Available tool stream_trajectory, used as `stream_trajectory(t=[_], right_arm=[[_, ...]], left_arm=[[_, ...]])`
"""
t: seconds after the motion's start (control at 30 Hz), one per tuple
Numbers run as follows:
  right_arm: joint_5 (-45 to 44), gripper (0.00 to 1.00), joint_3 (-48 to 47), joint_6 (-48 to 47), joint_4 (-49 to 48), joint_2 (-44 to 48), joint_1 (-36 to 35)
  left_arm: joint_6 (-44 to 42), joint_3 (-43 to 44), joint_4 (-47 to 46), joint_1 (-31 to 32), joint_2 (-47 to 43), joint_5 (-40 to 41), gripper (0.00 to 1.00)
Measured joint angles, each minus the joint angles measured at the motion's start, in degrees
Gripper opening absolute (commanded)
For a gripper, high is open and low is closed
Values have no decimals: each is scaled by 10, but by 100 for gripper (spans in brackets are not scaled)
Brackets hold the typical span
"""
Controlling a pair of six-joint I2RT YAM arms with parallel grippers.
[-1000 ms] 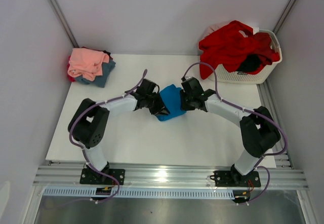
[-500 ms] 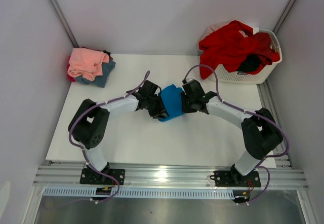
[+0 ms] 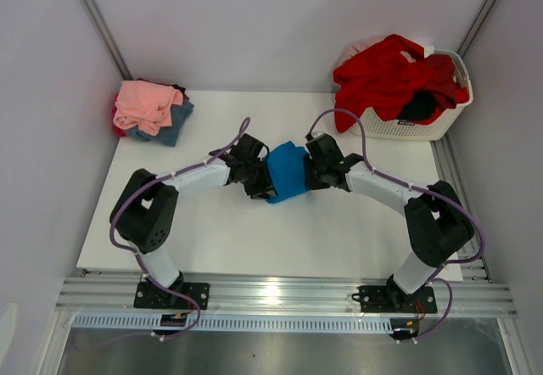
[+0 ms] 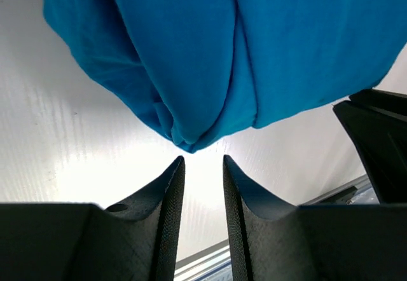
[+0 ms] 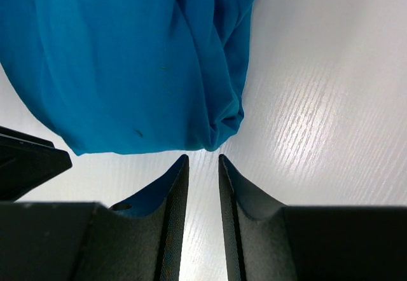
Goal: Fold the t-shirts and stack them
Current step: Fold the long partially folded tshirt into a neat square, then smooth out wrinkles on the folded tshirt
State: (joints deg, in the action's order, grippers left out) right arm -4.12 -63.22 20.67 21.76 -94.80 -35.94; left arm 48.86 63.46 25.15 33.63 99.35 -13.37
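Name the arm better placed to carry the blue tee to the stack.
Left, probably: the left gripper sits at the side of the blue tee nearer the stack in the far-left corner; the right gripper is opposite.

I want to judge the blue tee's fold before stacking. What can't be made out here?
- Top view: the left pincer and right pincer cover the side edges of the blue t-shirt.
- Wrist views: the frame's top edge cuts the shirt off.
- Back left: the salmon tee mostly hides the tees beneath.
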Motion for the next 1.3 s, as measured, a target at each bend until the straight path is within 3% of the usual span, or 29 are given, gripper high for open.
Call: stream_trajectory(t=[0.23,0.63,0.73,0.83,0.87,0.97,1.3], right_arm=[[0,29,0,0,-2,0,0],[0,28,0,0,-2,0,0],[0,26,0,0,-2,0,0],[0,18,-1,-1,-2,-1,0],[0,10,-2,-3,-2,-2,0],[0,0,-11,-7,-2,-13,0],[0,0,-19,-11,-7,-26,0]], left_arm=[[-10,36,19,0,19,18,34],[-21,69,34,0,59,28,23],[-24,74,36,0,68,28,15],[-26,78,37,0,77,28,0],[-26,78,37,0,78,28,1],[-29,79,38,0,79,28,1],[-33,79,38,0,79,33,1]])
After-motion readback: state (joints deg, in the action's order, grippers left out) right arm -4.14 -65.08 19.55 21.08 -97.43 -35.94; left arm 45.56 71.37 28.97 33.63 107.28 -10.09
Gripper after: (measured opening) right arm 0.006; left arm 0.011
